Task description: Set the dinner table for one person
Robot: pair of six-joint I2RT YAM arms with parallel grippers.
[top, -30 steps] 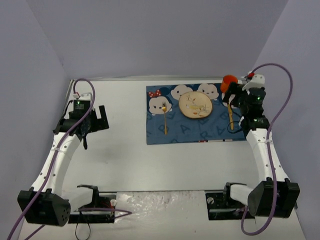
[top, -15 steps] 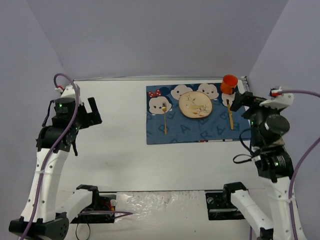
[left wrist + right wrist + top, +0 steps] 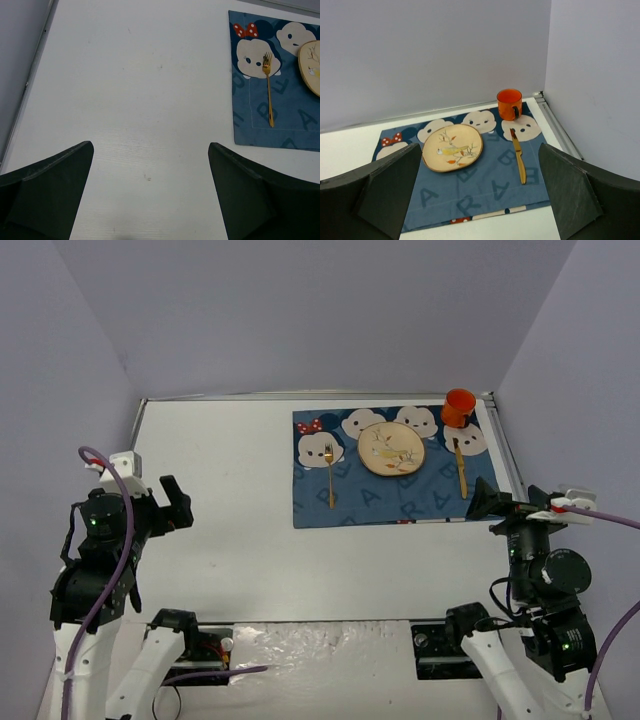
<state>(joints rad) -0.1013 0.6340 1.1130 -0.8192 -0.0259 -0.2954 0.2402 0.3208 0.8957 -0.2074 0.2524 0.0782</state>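
The white dinner table (image 3: 230, 500) carries a blue cartoon-mouse mat (image 3: 380, 502) at its far right. On the mat lie a beige bird plate (image 3: 392, 449), a gold fork (image 3: 329, 480) to its left, a gold knife (image 3: 460, 470) to its right and an orange mug (image 3: 459, 406) at the far right corner. My left gripper (image 3: 178, 506) is open and empty over the bare left side of the table (image 3: 150, 100). My right gripper (image 3: 487, 504) is open and empty just off the mat's near right corner, facing the plate (image 3: 452, 147), knife (image 3: 519, 157) and mug (image 3: 509, 104).
Grey walls close in the table on the left, back and right. A thin metal rim (image 3: 505, 455) runs along the right edge beside the mug. The fork (image 3: 269, 90) and the mat's left edge (image 3: 240, 100) show in the left wrist view.
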